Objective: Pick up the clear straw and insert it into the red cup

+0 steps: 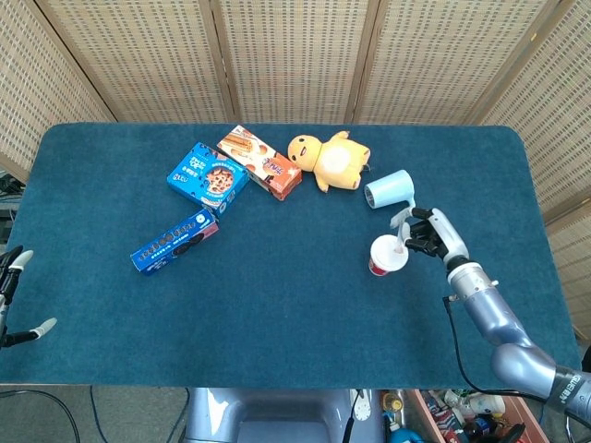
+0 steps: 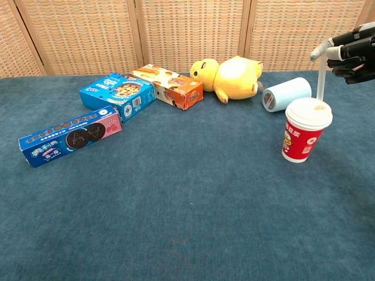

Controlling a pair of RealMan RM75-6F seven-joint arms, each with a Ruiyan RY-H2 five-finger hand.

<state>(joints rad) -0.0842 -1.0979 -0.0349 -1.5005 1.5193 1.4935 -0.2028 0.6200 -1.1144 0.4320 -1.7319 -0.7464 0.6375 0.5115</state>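
The red cup (image 2: pixel 304 130) with a white lid (image 1: pixel 389 254) stands upright on the blue table, right of centre. A clear straw (image 2: pixel 320 79) stands nearly upright with its lower end in the lid's hole. My right hand (image 2: pixel 351 51) pinches the straw's top just above and right of the cup (image 1: pixel 384 257); in the head view that hand (image 1: pixel 428 233) sits beside the cup's right edge. My left hand (image 1: pixel 11 295) hangs at the far left edge of the head view, off the table, holding nothing, fingers apart.
A light blue roll (image 2: pixel 286 93) lies behind the cup. A yellow plush duck (image 2: pixel 229 76) lies to its left. Further left are an orange snack box (image 2: pixel 169 85), a blue cookie box (image 2: pixel 118 95) and a long blue biscuit box (image 2: pixel 69 135).
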